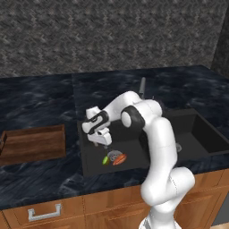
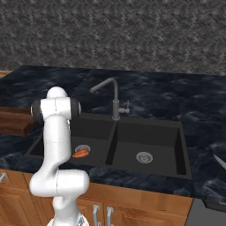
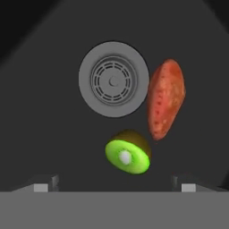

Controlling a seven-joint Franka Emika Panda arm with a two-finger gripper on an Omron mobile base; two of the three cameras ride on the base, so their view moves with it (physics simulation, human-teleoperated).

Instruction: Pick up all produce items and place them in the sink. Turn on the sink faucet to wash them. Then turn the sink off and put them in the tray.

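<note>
Wide-open gripper (image 3: 114, 187) above halved green kiwi-like piece (image 3: 127, 152), orange-red elongated piece (image 3: 166, 99), round silver drain (image 3: 113, 79); slim grey faucet (image 2: 112, 98) in right base view.

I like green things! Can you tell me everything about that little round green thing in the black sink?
The small round green-faced fruit half looks like a cut kiwi: a bright green cut face with a pale whitish centre and a brownish skin around the back. It lies on the floor of the matte black sink basin, its cut face tilted toward the hand camera. It sits just beside the round silver drain and the orange-red elongated piece; whether it touches either is unclear. Nothing grips it.
</note>
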